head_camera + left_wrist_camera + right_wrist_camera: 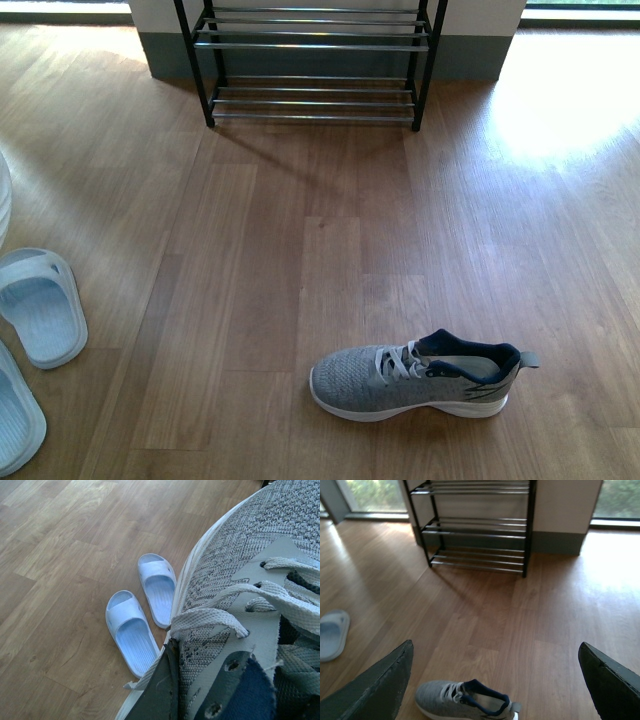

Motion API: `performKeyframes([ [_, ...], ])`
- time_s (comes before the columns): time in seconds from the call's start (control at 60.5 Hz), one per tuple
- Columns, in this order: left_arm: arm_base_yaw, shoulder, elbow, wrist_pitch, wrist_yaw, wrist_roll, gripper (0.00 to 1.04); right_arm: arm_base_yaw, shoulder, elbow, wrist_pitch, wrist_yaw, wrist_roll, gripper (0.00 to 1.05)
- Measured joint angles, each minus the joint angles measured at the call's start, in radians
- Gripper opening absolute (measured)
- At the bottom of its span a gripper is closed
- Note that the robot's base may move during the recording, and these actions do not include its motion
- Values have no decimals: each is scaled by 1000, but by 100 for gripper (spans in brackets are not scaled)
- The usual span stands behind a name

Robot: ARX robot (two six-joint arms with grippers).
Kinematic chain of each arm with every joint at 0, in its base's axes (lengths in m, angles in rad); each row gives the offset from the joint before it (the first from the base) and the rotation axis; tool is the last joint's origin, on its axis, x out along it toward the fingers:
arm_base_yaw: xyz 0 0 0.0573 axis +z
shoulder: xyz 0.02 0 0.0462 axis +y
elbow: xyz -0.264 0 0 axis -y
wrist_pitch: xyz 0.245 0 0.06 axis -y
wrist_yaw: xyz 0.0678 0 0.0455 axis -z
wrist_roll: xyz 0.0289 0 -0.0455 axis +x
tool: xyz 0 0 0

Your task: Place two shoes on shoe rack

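One grey sneaker (240,580) fills the left wrist view, lifted above the floor. My left gripper (172,690) is shut on it at the laced side, one dark finger (155,690) showing against the knit. The other grey sneaker (415,378) lies on its sole on the wooden floor, toe to the left; it also shows as a grey sneaker (462,701) low between my right gripper's fingers. My right gripper (495,680) hangs open above it, touching nothing. The black shoe rack (315,45) with silver bars stands at the far wall, seen too as the shoe rack (475,525).
A pair of pale blue slippers (35,310) lies on the floor at the left, visible below the held sneaker as slippers (132,630). One slipper (332,632) shows in the right wrist view. Wooden floor (300,230) stretches between the sneaker and the rack.
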Motion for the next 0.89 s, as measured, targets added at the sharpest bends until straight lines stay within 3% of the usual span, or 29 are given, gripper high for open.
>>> performKeyframes([
  [0.149,0,0,0,0,0,0,2,29,542,74,401,51,-248,96],
  [0.281,0,0,0,0,0,0,2,64,1017,164,640,97,-428,96],
  [0.413,0,0,0,0,0,0,2,101,1392,249,732,129,-528,96],
  [0.562,0,0,0,0,0,0,2,155,1698,345,729,137,-594,96],
  [0.892,0,0,0,0,0,0,2,234,2021,533,729,157,-662,96],
])
